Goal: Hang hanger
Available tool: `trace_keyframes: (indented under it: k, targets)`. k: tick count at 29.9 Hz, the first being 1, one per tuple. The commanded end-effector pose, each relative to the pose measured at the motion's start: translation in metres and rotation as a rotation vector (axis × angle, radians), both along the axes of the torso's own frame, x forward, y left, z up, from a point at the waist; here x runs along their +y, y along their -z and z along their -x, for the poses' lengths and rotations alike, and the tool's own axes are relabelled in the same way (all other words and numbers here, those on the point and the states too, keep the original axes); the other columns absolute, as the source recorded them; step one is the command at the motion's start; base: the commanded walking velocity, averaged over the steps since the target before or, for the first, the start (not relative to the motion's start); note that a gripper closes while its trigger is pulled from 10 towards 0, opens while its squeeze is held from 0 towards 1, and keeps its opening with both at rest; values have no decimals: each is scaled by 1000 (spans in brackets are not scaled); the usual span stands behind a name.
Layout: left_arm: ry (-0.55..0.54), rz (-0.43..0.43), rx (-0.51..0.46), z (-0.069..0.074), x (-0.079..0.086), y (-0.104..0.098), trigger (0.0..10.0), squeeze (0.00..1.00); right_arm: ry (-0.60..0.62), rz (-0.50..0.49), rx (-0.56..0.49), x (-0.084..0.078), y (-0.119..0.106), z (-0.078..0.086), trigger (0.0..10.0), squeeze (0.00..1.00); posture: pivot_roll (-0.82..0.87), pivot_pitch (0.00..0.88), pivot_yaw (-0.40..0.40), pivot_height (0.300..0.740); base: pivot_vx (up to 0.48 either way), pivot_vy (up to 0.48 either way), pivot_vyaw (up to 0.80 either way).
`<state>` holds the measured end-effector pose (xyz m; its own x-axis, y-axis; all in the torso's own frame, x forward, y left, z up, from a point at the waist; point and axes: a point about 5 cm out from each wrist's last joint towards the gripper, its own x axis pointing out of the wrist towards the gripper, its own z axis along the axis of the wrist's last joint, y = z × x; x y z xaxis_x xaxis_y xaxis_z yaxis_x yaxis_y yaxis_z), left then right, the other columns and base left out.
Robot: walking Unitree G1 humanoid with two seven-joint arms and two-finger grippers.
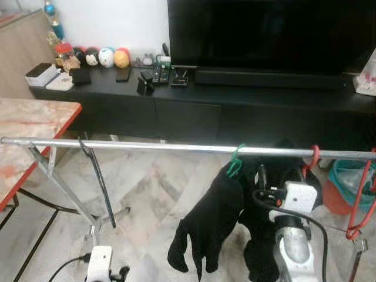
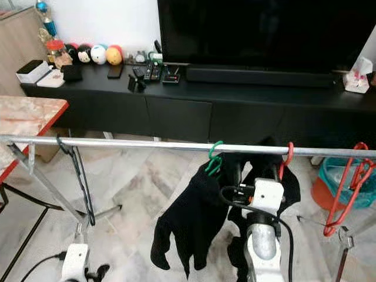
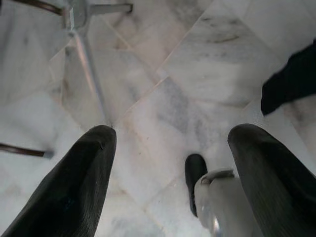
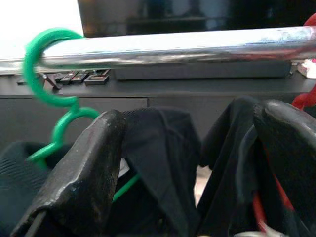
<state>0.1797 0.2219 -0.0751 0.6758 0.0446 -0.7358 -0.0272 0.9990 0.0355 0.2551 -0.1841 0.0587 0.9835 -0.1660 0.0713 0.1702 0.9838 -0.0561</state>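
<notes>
Chrome rail (image 1: 147,145) runs across a living room, carrying a green hanger (image 1: 235,161) whose hook is over the bar, with a black garment (image 1: 211,223) drooping from it toward the marble floor (image 1: 147,200). Just beside it on the rail hangs a red hanger (image 1: 312,157) with more dark cloth, a second red hanger (image 1: 361,200) hangs near the rail's far right end, and a bare black hanger (image 1: 97,176) hangs toward the left end. The right gripper (image 4: 192,163) is raised just below the rail, its two black fingers (image 4: 84,177) spread wide on either side of the bunched black fabric between the green and red hooks; the wrist view shows cloth in the gap, but whether the fingers grip anything cannot be told. The left gripper (image 3: 170,168) hangs low with its fingers wide apart and nothing between them, pointing at the floor beside a leg of the rack (image 3: 89,64). Behind the rail stands a black TV console (image 1: 194,106) under a dark television (image 1: 270,32), with small round toys (image 1: 106,57) and remotes (image 1: 161,73) along its top. A marble-topped table (image 1: 29,129) with a red edge sits at the left.
</notes>
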Motion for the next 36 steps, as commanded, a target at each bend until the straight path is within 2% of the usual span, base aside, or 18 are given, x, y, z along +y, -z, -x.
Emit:
trace_keyframes:
  k: [1,5,7,9,10,16,23,30,36]
  targets:
    - [3,-12,8,1,4,0,10000,0,13,10,-4,-3,-3,0,10000,0,-50,0,41,740,0,0,0]
    - [3,-17,25,4,5,1,10000,0,56,39,35,-9,-1,-2,10000,0,-49,0,43,740,0,0,0]
    - [1,-17,31,5,5,2,10000,0,58,23,24,-9,-3,-4,10000,0,-49,0,43,740,0,0,0]
    - [2,-18,41,6,5,2,10000,0,70,47,51,-12,-4,-9,10000,0,-50,0,46,740,0,0,0]
    - [3,-17,44,6,5,3,10000,0,75,28,59,-13,-5,-13,10000,0,-50,0,47,740,0,0,0]
    - [-7,-23,75,11,9,5,10000,0,123,54,198,-23,-4,-28,10000,0,-54,0,52,740,0,0,0]
    - [-15,-25,96,13,13,5,10000,0,141,28,276,-27,-8,-41,10000,0,-50,0,53,740,0,0,0]
    - [-22,-31,114,17,16,7,10000,0,163,26,250,-29,-23,-42,10000,0,-52,0,53,740,0,0,0]
    - [-26,-38,130,21,18,8,10000,0,183,28,254,-32,-27,-32,10000,0,-56,0,55,740,0,0,0]
